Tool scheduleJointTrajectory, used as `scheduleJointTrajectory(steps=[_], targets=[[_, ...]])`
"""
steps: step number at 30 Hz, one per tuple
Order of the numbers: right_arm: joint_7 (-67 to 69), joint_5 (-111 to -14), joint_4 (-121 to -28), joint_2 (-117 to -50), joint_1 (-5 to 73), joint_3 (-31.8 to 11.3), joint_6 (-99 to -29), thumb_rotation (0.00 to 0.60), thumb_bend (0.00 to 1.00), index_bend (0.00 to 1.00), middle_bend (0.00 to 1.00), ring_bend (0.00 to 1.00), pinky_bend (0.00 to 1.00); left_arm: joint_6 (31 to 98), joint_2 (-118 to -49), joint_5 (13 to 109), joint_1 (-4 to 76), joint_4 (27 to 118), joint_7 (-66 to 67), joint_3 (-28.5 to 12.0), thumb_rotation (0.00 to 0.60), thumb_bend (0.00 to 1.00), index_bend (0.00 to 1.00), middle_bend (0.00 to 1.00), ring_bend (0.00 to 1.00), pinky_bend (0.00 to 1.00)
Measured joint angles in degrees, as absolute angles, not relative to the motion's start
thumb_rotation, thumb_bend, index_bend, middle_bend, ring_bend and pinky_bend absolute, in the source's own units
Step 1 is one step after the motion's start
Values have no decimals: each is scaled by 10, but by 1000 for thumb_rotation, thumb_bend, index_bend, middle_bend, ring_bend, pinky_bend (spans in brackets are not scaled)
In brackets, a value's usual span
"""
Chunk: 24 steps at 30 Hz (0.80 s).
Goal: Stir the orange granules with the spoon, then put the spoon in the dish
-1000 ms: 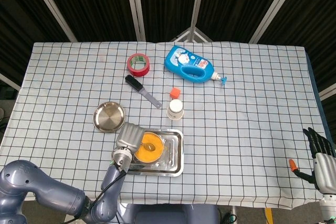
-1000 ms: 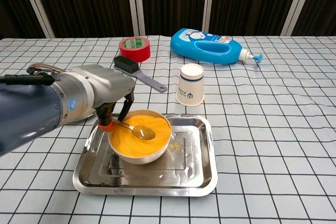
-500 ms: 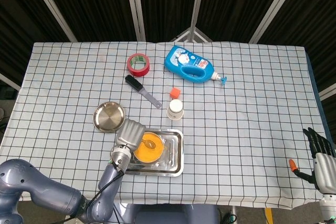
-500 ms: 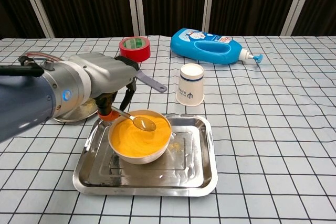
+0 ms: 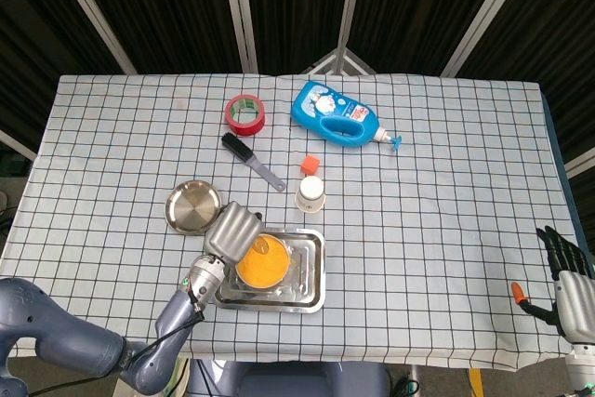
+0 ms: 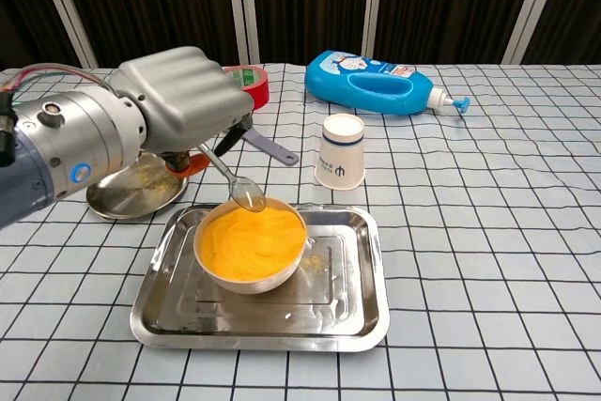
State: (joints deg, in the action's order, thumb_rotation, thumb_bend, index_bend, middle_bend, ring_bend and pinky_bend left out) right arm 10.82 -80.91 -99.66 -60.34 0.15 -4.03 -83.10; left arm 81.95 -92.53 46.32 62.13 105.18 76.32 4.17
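Left hand: grasping the spoon by its handle, the fingers clenching around it; the spoon bowl is hanging just above the far rim of the bowl of orange granules, clear of the surface.

Right hand: resting at the tabletop edge, well apart from the work; an orange tip is showing beside it, and the fingers are released.

Bowl: standing in the steel tray; a few stray granules are lying on the tray floor beside it.

Dish: round, steel, sitting just beside the tray on the left, partly hidden behind the left hand in the chest view; fully visible in the head view.

Risks, as judged:
- Granules clinging to the spoon are likely to be scattering onto the checked cloth on the way to the dish, if the spoon is tilting.
- The spoon bowl is passing close to the bowl rim; a low sweep could be knocking the bowl or dragging granules out.
- The hand is bulky and is covering the dish, so a misjudged release could be dropping the spoon on the dish rim, or off it.

Writing: blue bottle is showing a cartoon face and small label print, unreadable; paper cup is bearing a dark mark, unreadable; red tape roll, no legible text.
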Motion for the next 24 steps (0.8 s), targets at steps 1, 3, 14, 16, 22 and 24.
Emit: scheduleJointTrajectory(steps=[1,3,14,16,22,24], targets=[[108,-809,-997,-603,2,-40,-831,600,393,0,0,0,0,814,-921,481,623,1044,770,53,600,632,809,1000,1000,1000],[108,-809,-997,-603,1,-40,-831,600,393,0,0,0,0,799,-913,519,628,1025,789,76,600,632,811,1000,1000,1000],[112,-807,-997,-602,2,-41,-830,600,394,0,0,0,0,723,-900,628,653,960,828,117,600,629,811,1000,1000,1000],[113,-807,-997,-602,1,-41,-830,600,394,0,0,0,0,715,-900,642,655,954,831,118,600,628,811,1000,1000,1000],[112,-807,-997,-602,1,-41,-830,600,393,0,0,0,0,688,-903,659,660,941,848,115,600,627,812,1000,1000,1000],[112,-807,-998,-602,2,-41,-830,600,393,0,0,0,0,678,-903,660,663,937,856,113,600,626,812,1000,1000,1000]])
